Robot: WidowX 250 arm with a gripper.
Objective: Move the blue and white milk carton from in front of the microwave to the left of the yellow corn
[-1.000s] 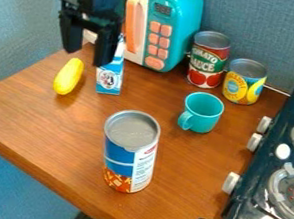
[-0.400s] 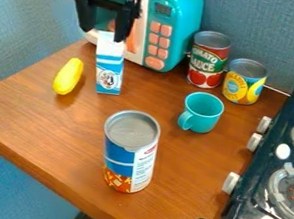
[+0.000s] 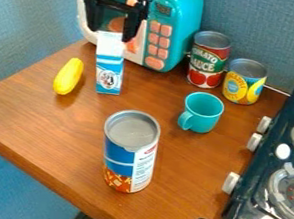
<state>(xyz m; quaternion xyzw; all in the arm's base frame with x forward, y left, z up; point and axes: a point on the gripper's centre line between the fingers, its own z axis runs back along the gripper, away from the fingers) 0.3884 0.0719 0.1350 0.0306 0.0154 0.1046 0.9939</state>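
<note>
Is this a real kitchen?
It looks like a play kitchen: there's a chunky teal toy microwave, a small black stove and a little teal cup on the wooden table.

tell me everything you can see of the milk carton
The carton is tall and narrow, with a white upper part, a blue lower part and a round black-and-white picture low on its front. It looks like card or plastic. It stands upright on the wooden table, in front of the microwave. The open gripper hangs by its top; whether they touch, I cannot tell.
</note>
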